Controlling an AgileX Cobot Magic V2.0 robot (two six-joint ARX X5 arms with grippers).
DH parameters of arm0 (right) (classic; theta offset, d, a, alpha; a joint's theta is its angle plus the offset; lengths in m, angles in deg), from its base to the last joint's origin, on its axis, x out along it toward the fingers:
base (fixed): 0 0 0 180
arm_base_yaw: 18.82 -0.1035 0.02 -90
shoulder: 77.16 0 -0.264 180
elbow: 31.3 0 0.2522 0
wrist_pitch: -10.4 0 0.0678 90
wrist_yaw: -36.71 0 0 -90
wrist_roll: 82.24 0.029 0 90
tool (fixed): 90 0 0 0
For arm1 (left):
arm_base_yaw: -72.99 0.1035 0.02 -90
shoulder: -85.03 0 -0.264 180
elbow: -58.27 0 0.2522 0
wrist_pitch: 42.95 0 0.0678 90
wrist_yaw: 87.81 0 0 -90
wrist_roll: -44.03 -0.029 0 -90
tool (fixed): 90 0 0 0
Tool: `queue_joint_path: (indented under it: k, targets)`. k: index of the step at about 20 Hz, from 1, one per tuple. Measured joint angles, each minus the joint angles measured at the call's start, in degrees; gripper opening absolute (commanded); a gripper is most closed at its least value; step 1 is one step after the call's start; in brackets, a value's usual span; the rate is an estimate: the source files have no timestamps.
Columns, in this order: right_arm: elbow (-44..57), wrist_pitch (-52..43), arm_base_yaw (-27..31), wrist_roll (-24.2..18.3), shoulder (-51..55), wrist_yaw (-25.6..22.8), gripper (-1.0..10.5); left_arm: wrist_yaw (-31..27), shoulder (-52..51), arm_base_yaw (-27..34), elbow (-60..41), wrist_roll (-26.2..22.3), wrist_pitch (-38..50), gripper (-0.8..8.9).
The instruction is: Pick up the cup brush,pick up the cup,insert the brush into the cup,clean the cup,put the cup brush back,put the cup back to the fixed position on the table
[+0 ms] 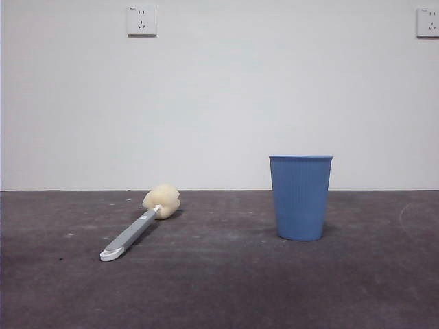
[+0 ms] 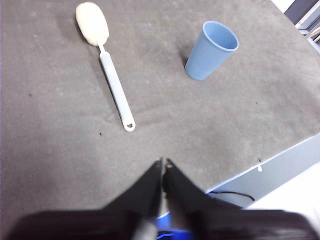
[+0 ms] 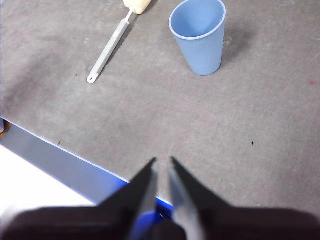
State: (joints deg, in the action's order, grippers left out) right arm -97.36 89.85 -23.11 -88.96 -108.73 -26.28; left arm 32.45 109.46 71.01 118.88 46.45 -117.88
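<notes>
The cup brush [image 1: 137,226] lies flat on the table [image 1: 219,288], left of centre, its cream sponge head away from the camera and its white looped end toward it. It also shows in the left wrist view [image 2: 107,65] and the right wrist view [image 3: 112,45]. The blue cup [image 1: 300,197] stands upright to its right, empty, and shows in both wrist views [image 2: 210,50] [image 3: 200,35]. My left gripper [image 2: 163,162] is shut and empty, high above the table's near edge. My right gripper [image 3: 162,160] is nearly shut and empty, also high near the edge. Neither arm shows in the front view.
A pale wall with two sockets [image 1: 141,20] stands behind the table. The table's near edge [image 3: 60,155] runs under both grippers. Small dark specks dot the surface.
</notes>
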Motion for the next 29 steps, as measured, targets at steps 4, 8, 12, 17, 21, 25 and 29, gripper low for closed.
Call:
queue_joint_path:
  k: [4, 8, 12, 17, 21, 25, 29]
  targets:
    - [0.0, -0.6, 0.0, 1.4, 0.0, 0.0, 6.3, 0.0, 0.9, 0.0, 0.0, -0.1, -0.1, 5.74]
    - [0.0, -0.6, 0.0, 1.8, 0.0, 0.0, 6.3, -0.1, 4.7, 0.0, 0.2, 0.2, 3.4, 5.62]
    - [0.0, -0.6, 0.0, 2.2, -0.2, 0.0, 6.3, -0.2, 11.6, -0.4, 0.5, 1.3, 8.0, 5.61]
    - [0.0, -0.6, 0.0, 2.2, -0.3, 0.0, 6.3, -9.6, 24.6, -9.7, 1.1, 4.1, 18.1, 4.94]
    - [0.0, -0.6, 0.0, 2.2, -0.6, 0.0, 6.3, -19.4, 36.4, -20.5, 1.2, 6.3, 28.7, 4.94]
    - [0.0, -0.6, -0.2, 2.4, -1.1, 0.0, 6.3, -28.7, 50.1, -26.9, 2.1, 9.1, 36.7, 4.95]
    - [0.0, -0.6, -0.2, 2.4, -1.2, 0.0, 6.3, -33.1, 62.3, -28.0, 7.3, 10.6, 38.4, 4.94]
